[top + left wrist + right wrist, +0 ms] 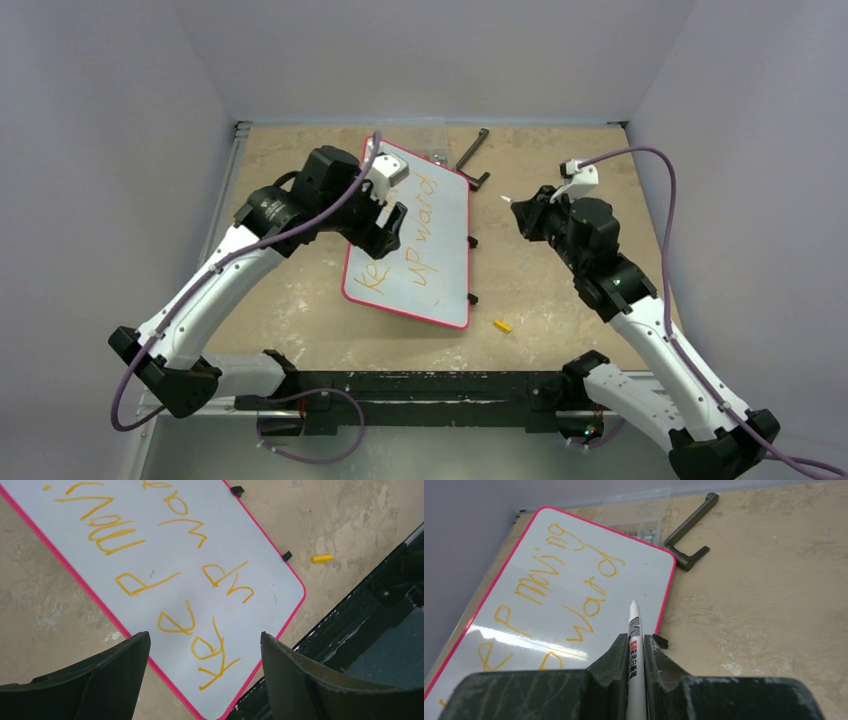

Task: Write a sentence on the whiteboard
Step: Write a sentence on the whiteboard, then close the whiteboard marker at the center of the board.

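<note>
Tan surface [560, 290], grey walls [100, 150]. Item: whiteboard [452, 250], flat, left of centre, orange sentence [418, 235] on it. I see my left pincer [388, 228] above its left half, jaws wide, empty; my right pincer [635, 637], right of it, clamps a marker [634, 617].

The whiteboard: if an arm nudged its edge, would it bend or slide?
Probably slides as one stiff sheet; the whiteboard lies flat, edges straight. Its black feet might snag the rough table. It looks thin, so likely light.
</note>
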You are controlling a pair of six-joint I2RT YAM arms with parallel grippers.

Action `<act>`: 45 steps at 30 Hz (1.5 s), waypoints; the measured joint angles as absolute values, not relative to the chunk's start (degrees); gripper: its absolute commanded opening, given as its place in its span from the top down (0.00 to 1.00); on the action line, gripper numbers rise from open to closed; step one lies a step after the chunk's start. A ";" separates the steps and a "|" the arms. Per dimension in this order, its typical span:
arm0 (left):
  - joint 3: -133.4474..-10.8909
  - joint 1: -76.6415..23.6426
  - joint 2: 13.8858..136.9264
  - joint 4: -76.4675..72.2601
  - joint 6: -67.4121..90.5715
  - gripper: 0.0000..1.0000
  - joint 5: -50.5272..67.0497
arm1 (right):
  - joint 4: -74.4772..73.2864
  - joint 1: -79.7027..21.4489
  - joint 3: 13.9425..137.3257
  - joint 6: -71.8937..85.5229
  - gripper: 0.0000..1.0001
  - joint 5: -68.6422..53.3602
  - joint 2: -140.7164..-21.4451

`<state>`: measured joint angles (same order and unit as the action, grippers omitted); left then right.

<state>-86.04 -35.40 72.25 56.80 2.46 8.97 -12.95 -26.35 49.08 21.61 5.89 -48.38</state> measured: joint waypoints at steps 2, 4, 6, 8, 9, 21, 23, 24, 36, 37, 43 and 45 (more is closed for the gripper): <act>-86.04 -39.31 73.06 56.73 0.71 0.24 7.77 | -14.87 -26.35 50.89 21.71 1.00 9.13 -48.62; -86.04 -42.98 74.39 56.47 -0.99 0.26 6.63 | -16.75 -26.35 53.60 21.91 1.00 12.80 -49.06; -85.97 -46.74 76.58 55.72 -2.70 0.28 5.85 | -17.98 -26.35 56.18 22.09 1.00 15.73 -49.28; -85.52 -49.71 78.98 53.87 -3.90 0.30 5.85 | -19.31 -26.35 59.00 22.20 1.00 17.82 -49.65; -85.08 -50.85 80.09 52.77 -4.25 0.31 5.91 | -19.81 -26.35 60.31 22.28 1.00 18.74 -49.93; -83.20 -63.09 96.47 36.91 -12.32 0.35 9.72 | -24.36 -26.35 70.46 21.37 1.00 21.56 -53.49; -84.62 -64.55 100.79 36.23 -13.63 0.36 10.50 | -25.39 -26.35 71.31 21.17 1.00 21.58 -53.49; -85.69 -65.30 103.18 36.25 -14.46 0.37 10.87 | -26.04 -26.35 71.79 20.97 1.00 21.58 -53.49; -94.50 -68.77 119.15 35.16 -18.63 0.40 11.16 | -30.83 -26.35 79.13 18.98 1.00 21.56 -53.52; -94.96 -68.77 119.87 34.89 -18.63 0.41 11.11 | -30.94 -26.35 79.44 18.96 1.00 21.54 -53.52; -97.03 -68.77 123.44 33.89 -17.37 0.57 11.11 | -32.08 -26.35 80.62 18.94 1.00 21.06 -53.65; -98.02 -68.79 125.10 33.80 -16.99 0.57 11.11 | -32.36 -26.35 80.79 18.94 1.00 20.86 -53.67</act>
